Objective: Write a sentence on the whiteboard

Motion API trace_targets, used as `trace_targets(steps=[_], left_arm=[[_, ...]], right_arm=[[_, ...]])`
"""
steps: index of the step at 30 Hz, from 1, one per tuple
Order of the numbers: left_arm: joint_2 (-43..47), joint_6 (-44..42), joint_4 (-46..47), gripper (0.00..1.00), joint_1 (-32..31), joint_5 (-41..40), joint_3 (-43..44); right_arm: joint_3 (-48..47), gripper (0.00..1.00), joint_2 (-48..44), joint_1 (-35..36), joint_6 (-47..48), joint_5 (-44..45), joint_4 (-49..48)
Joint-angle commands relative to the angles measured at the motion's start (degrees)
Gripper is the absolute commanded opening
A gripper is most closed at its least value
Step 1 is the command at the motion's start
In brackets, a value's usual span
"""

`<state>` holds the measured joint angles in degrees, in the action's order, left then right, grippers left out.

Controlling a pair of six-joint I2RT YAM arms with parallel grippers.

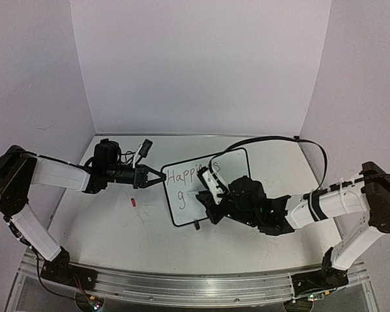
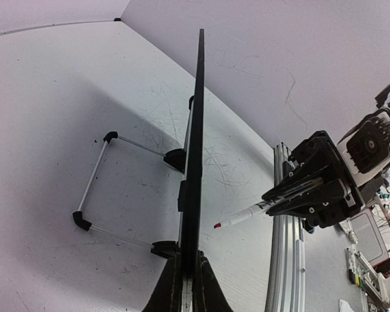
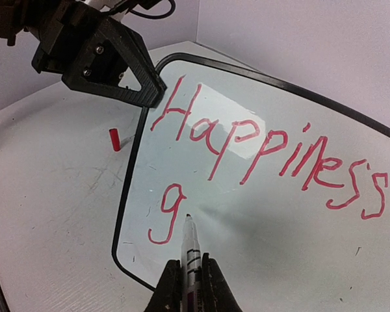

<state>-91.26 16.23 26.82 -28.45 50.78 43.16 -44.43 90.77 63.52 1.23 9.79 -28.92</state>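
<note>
Whiteboard (image 1: 235, 166) stands mid-table, propped on a wire stand (image 2: 94, 188) with black feet. In red marker, the sentence (image 3: 260, 146) so far reads "Happiness" with a lone "g" beneath. The left gripper (image 1: 161, 177) is pinched on the board's left edge, jaws together on the frame. The right gripper (image 3: 188, 289) is clamped on a marker (image 3: 190, 244), whose tip sits just right of the "g" (the left wrist view shows a sliver of gap to the board). A small red cylinder (image 1: 133, 203) lies on the table (image 1: 97, 227) near the board's left edge. The tabletop is white, scuffed with thin dark scratches. Plain pale walls (image 1: 195, 65) close it on three sides, and a metal rail (image 1: 182, 286) runs along the near edge.
</note>
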Motion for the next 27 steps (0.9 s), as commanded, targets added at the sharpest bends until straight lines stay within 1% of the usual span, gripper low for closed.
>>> trace_targets(steps=[1, 5, 17, 27], left_arm=[[-0.7, -1.6, -2.3, 0.00, -0.4, 0.7, 1.8], [-0.5, -1.6, -2.3, 0.00, -0.4, 0.6, 1.7], [-0.3, -1.7, -2.3, 0.00, -0.4, 0.6, 1.4], [-0.3, -1.8, -2.3, 0.00, -0.4, 0.6, 1.4]], right_arm=[[-3.0, 0.00, 1.1, 0.0, -0.3, -0.5, -1.1], [-3.7, 0.00, 1.8, 0.0, 0.3, -1.5, -1.4], [-5.3, 0.00, 3.8, 0.0, -0.8, 3.0, -1.6], [-6.4, 0.00, 4.8, 0.0, -0.4, 2.0, -1.8]])
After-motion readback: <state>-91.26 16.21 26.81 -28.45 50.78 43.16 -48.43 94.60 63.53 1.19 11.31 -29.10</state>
